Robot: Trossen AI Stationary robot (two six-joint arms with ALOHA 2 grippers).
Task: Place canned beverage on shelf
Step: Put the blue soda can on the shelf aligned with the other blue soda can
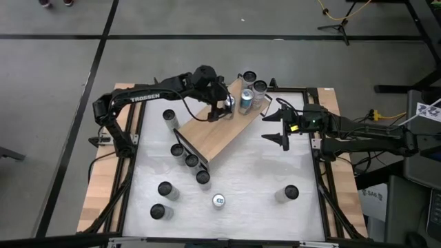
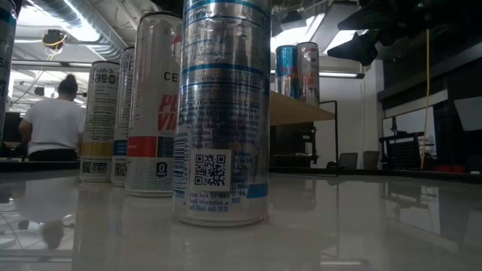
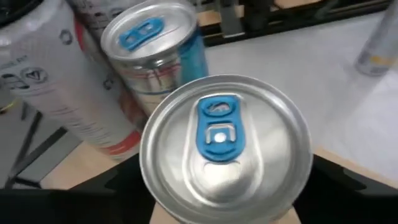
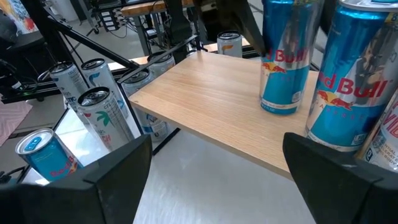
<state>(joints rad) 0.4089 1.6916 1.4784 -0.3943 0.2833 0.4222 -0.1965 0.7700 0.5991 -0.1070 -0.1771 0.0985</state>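
**Can down on shelf, left gripper letting go**

High view: left gripper (image 1: pixel 227 105) sits over the long light-brown wooden shelf board with black frame ends (image 1: pixel 217 131), on a blue-and-silver beverage can (image 1: pixel 229 102) standing on the board near three more cans at its far end. Right gripper (image 1: pixel 281 127) waits beside the shelf over the white tabletop (image 1: pixel 255 172), fingers spread, empty. Spare cans are scattered on the table.

Low view: tall silver can (image 2: pixel 222 113) up close; shelf behind, cans on top. Person in white shirt (image 2: pixel 53 124) in the room.

Left wrist: can top fills the frame, dark fingers either side; gripped or freed, can't tell.

Right wrist: fingers wide apart, facing the shelf.

Judgement: release step. Next: open fully, lift straight up without tipping the can.
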